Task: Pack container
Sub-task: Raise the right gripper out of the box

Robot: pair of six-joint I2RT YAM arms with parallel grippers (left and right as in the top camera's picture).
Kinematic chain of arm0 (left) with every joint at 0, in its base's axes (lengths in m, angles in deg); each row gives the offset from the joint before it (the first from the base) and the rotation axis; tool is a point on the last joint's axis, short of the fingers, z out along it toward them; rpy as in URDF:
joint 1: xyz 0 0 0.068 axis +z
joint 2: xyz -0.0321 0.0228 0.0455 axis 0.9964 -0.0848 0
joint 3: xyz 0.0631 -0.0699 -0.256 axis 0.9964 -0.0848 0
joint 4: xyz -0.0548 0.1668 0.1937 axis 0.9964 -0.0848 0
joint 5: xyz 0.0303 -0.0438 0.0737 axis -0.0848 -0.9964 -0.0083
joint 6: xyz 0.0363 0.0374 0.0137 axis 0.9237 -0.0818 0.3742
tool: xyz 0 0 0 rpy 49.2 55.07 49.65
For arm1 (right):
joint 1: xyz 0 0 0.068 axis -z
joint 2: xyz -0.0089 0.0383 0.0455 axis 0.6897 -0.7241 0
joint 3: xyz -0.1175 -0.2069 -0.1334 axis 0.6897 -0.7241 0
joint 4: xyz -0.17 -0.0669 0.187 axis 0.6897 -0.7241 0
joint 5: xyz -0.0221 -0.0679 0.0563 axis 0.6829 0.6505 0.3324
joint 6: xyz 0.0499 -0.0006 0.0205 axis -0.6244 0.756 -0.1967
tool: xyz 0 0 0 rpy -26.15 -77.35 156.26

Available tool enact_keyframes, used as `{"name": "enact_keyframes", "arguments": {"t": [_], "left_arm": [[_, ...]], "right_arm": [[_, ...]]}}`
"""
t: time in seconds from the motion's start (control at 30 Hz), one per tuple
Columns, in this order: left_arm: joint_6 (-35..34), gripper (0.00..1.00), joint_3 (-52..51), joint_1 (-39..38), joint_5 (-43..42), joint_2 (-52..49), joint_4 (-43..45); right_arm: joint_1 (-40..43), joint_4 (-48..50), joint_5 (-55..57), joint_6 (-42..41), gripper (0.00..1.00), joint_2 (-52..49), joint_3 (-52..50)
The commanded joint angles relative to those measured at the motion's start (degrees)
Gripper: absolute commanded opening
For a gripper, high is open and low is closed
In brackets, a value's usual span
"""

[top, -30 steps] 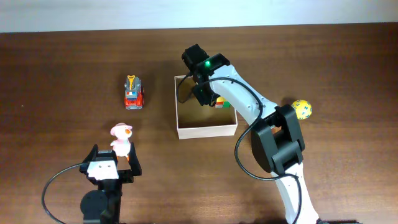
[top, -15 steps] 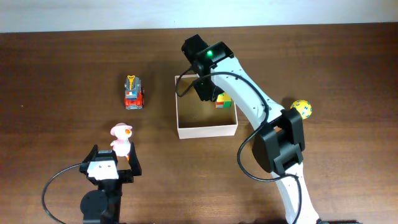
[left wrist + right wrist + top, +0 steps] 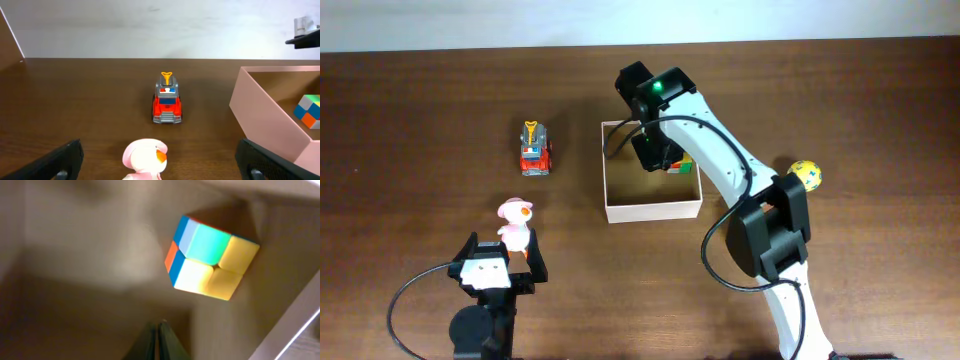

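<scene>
Since the preceding frame, the right gripper [image 3: 160,330] has shifted slightly above the container [image 3: 652,210] and drawn its jaws together on nothing. The cube [image 3: 212,257] lies inside against the right wall, which we read as a finished drop. The container sits mid-table. The left gripper [image 3: 503,255] stands wide, framing the pink duck [image 3: 145,155], probably the next pick.

The container [image 3: 650,211] is cream-walled and tan inside, the cube [image 3: 212,257] multicoloured, the truck [image 3: 535,152] red, the duck [image 3: 515,216] pink
</scene>
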Motion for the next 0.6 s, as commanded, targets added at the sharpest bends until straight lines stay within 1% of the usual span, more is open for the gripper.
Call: {"name": "enact_keyframes", "arguments": {"t": [0.0,0.23,0.57], "left_arm": [[1.11,0.99,-0.72,0.33,-0.85,0.55,0.13],[1.11,0.99,-0.72,0.33,-0.85,0.55,0.13],[1.11,0.99,-0.72,0.33,-0.85,0.55,0.13]], "right_arm": [[1.46,-0.31,-0.35,-2.56,0.04,-0.52,-2.12],[3.19,1.07,-0.35,-3.43,0.04,-0.57,-5.27],[3.17,5.09,-0.35,-3.43,0.04,-0.61,-9.94]]}}
